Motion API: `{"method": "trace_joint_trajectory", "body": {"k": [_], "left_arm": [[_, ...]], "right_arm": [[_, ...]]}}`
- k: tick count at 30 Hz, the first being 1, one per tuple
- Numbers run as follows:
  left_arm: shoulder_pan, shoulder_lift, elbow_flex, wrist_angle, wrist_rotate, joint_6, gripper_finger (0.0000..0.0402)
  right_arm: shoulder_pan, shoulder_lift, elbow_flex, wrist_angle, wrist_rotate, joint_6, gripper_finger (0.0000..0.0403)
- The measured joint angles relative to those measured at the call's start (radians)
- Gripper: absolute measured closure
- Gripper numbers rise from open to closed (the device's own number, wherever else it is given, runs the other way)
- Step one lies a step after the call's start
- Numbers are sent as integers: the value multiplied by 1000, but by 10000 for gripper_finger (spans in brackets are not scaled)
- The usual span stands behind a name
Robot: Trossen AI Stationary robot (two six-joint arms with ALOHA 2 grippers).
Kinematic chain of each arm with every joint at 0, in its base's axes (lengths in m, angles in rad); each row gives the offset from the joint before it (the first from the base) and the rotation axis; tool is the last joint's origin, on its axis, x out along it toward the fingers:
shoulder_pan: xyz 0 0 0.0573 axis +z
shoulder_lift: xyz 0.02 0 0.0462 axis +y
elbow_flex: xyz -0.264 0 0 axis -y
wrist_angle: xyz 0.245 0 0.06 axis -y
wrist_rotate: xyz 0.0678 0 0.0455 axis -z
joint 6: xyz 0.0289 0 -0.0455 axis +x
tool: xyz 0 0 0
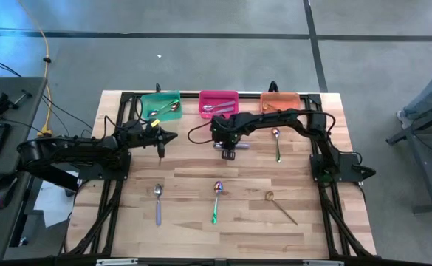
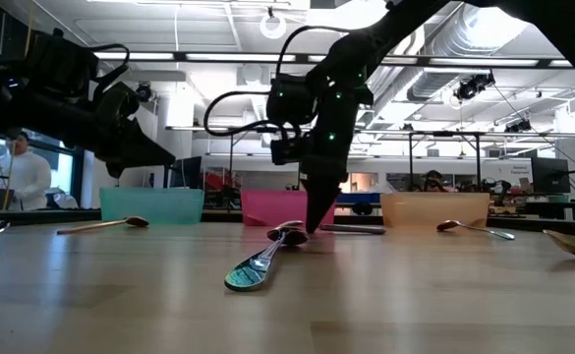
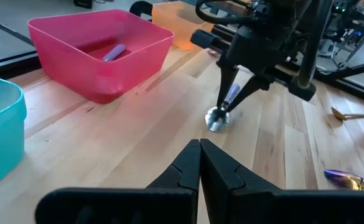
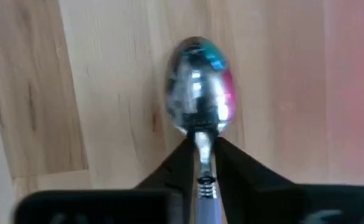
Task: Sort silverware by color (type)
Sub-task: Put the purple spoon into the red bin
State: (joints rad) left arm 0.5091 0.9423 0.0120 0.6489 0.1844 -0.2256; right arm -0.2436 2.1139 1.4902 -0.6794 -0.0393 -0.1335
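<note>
Right pincer (image 4: 201, 163) grips lavender spoon (image 4: 197, 87) at its neck, bowl pointing left.

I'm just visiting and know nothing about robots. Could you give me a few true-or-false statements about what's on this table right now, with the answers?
1. The right pincer is closed on the neck of a lavender-handled spoon. True.
2. That spoon already lies in the pink bin. False: its bowl rests on the table in front of that bin.
3. The left pincer is shut and holds nothing. True.
4. Only one bin stands on the table. False: there are also a teal bin and an orange bin.
</note>
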Motion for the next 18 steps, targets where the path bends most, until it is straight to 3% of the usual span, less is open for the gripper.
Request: {"method": "trace_joint_trajectory", "body": {"k": [3, 18], "left_arm": [[0, 0, 0, -2, 0, 0, 401], [0, 0, 0, -1, -7, 10, 401]], "right_arm": [[0, 0, 1, -7, -2, -18, 394], [-13, -10, 50, -50, -68, -71, 401]]}}
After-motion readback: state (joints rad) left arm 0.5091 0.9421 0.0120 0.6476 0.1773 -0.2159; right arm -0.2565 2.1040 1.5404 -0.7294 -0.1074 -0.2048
